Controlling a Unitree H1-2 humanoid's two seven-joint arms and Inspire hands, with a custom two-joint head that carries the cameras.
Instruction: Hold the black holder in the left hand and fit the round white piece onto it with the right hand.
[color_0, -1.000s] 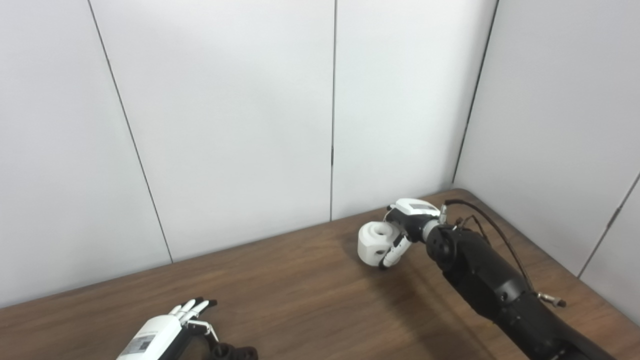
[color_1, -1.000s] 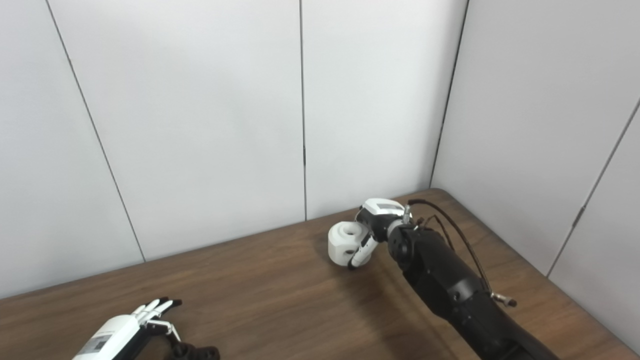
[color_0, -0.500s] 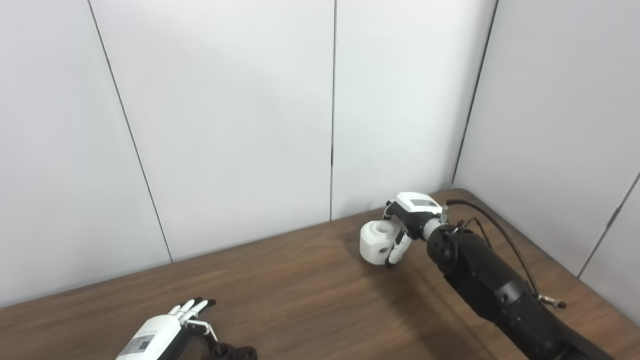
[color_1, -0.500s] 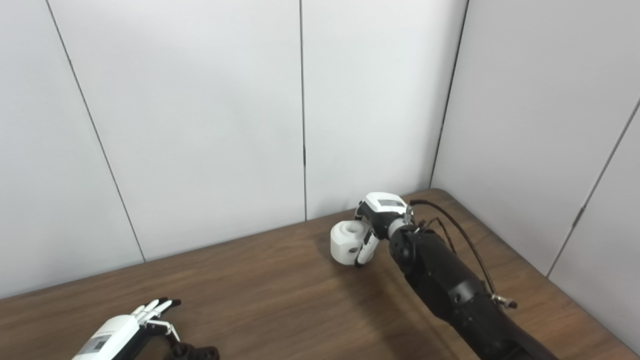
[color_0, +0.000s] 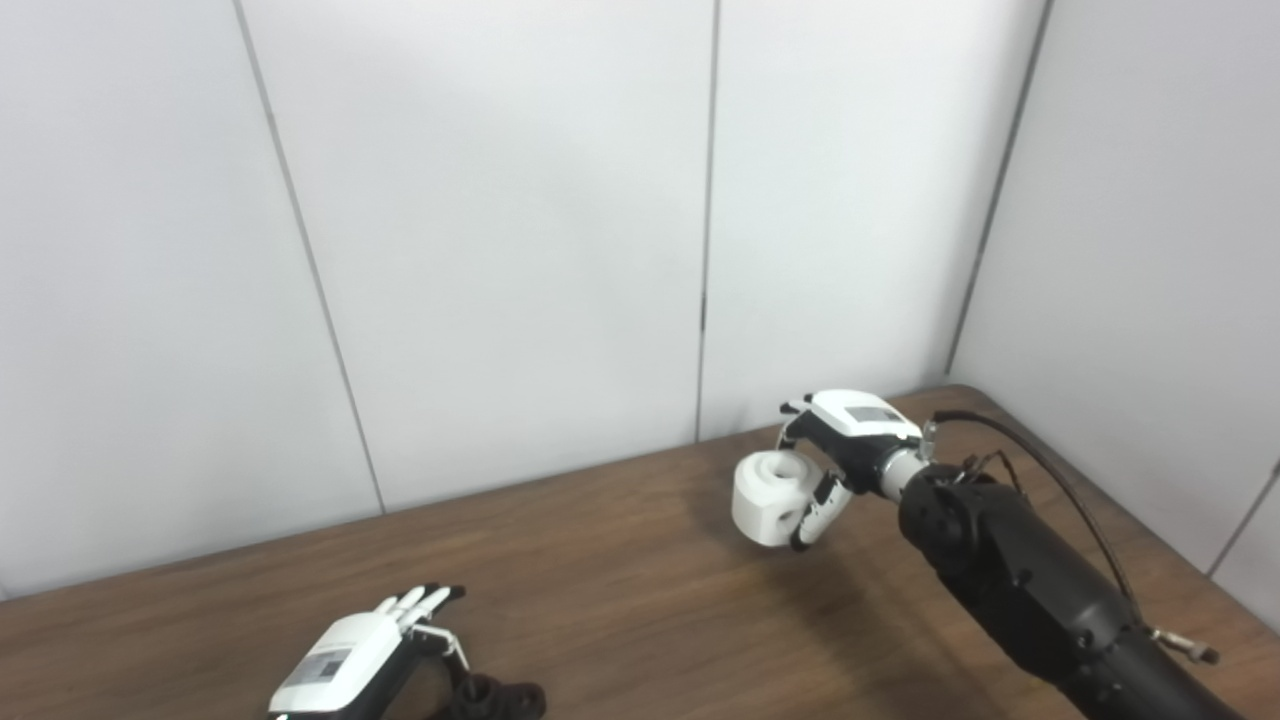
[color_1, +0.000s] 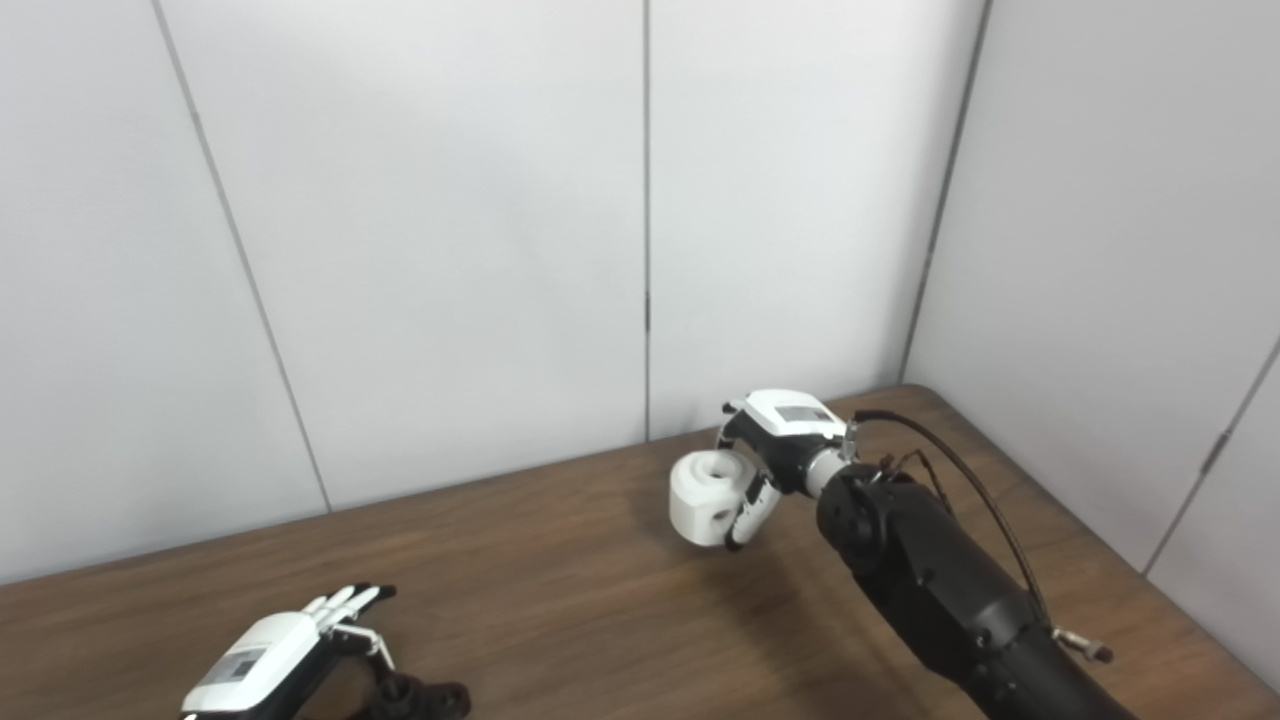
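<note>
Right robot hand (color_0: 835, 450) gripping round white piece (color_0: 770, 495)

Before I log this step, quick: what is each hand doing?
Left hand: open, over the black holder.
Right hand: shut on the round white piece.

I'm getting both head cameras looking down and forward from side by side, well back. Both are sharing the brown table (color_0: 620, 560), the white wall panels (color_1: 450, 220) and the far right corner.
</note>
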